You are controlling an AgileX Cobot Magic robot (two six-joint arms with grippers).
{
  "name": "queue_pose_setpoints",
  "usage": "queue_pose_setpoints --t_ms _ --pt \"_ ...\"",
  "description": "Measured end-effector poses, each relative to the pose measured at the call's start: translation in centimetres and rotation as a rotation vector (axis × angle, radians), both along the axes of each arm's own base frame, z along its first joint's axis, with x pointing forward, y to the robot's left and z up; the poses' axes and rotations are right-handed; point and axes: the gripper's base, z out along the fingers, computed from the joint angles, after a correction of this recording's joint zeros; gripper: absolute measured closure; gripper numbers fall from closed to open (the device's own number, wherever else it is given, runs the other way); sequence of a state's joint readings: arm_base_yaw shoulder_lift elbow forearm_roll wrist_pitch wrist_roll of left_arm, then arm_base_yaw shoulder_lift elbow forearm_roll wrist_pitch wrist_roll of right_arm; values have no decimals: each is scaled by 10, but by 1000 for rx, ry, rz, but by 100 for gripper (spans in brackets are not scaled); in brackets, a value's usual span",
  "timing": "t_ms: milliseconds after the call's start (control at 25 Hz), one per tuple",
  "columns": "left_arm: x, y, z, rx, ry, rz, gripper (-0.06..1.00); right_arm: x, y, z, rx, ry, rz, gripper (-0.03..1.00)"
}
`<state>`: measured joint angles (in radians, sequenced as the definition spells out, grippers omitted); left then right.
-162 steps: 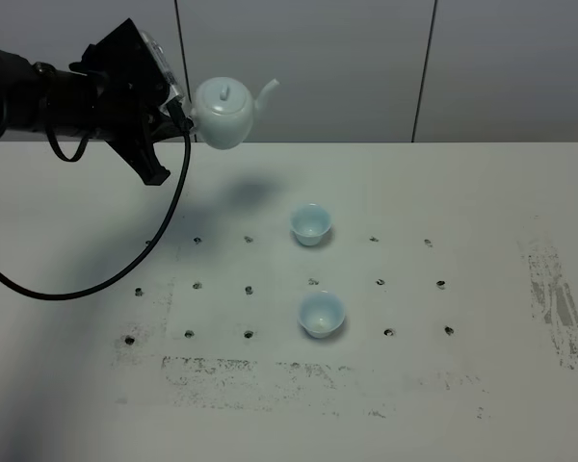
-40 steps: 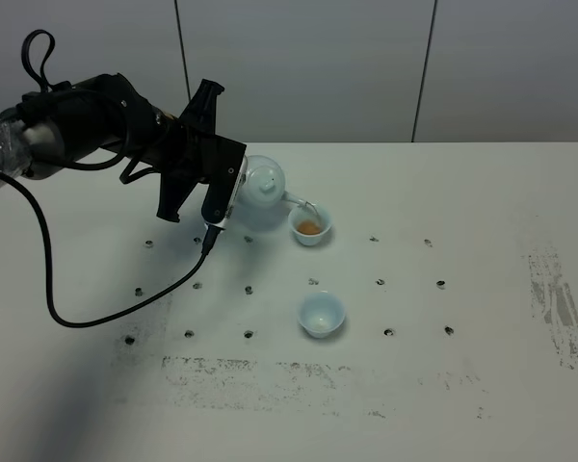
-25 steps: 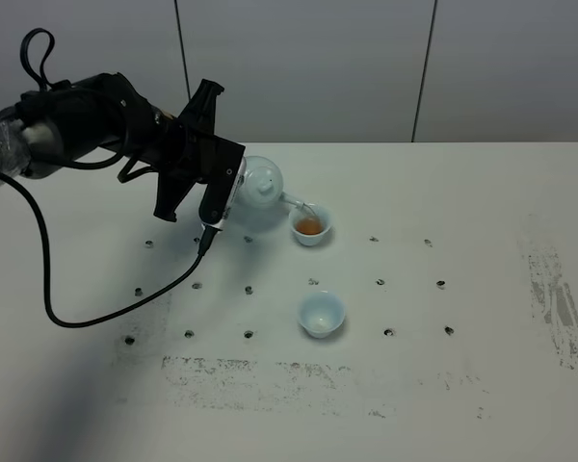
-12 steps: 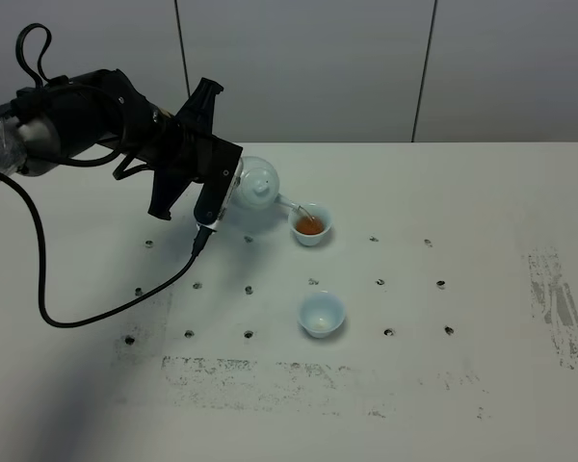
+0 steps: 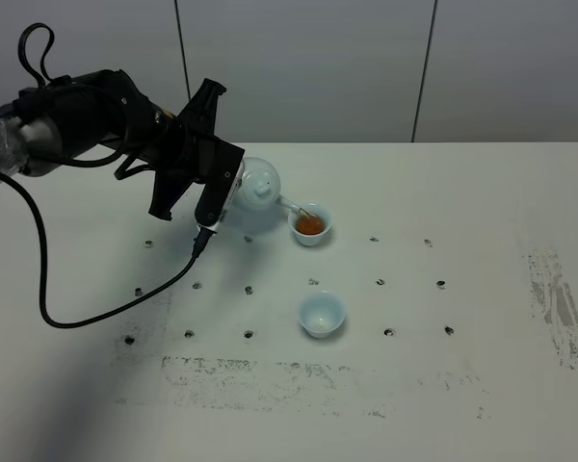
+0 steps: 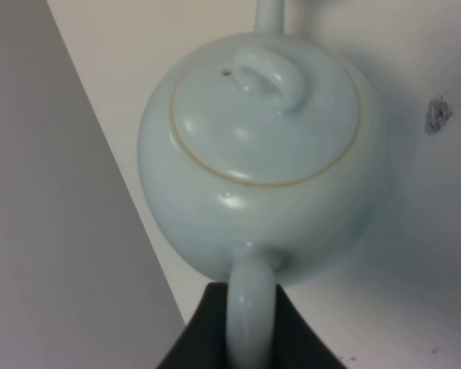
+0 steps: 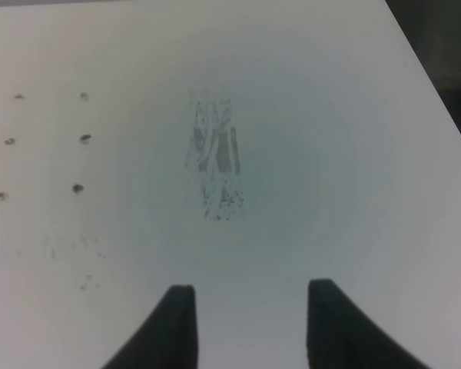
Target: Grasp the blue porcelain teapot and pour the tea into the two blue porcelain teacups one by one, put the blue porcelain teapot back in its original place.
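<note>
My left gripper (image 5: 229, 185) is shut on the loop handle of the blue porcelain teapot (image 5: 256, 187), which hangs tilted above the table with its spout over the far teacup (image 5: 309, 223). That cup holds brown tea. The near teacup (image 5: 322, 314) stands empty in front of it. In the left wrist view the teapot (image 6: 261, 154) fills the frame, lid on, handle (image 6: 250, 311) between the dark fingers. My right gripper (image 7: 246, 304) is open and empty over bare table; it is out of the exterior high view.
The white table (image 5: 482, 221) has rows of small dark holes (image 5: 380, 283) around the cups and scuffed patches at the right (image 5: 555, 303) and front (image 5: 270, 371). A black cable (image 5: 106, 308) hangs from the left arm over the table. A grey wall stands behind.
The teapot has been carried down from high at the back left to the far cup and tilted; that cup has filled with tea. Over the last half second almost nothing has moved.
</note>
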<state>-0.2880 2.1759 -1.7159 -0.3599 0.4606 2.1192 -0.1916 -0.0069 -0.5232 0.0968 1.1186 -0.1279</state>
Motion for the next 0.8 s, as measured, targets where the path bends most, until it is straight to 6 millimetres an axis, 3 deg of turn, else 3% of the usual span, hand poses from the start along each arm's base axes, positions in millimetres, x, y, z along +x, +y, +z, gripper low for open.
queue_pose_setpoints --t_ms 800 --pt "-5 1 11 -94 68 79 84 0 0 0 2 0 0 62"
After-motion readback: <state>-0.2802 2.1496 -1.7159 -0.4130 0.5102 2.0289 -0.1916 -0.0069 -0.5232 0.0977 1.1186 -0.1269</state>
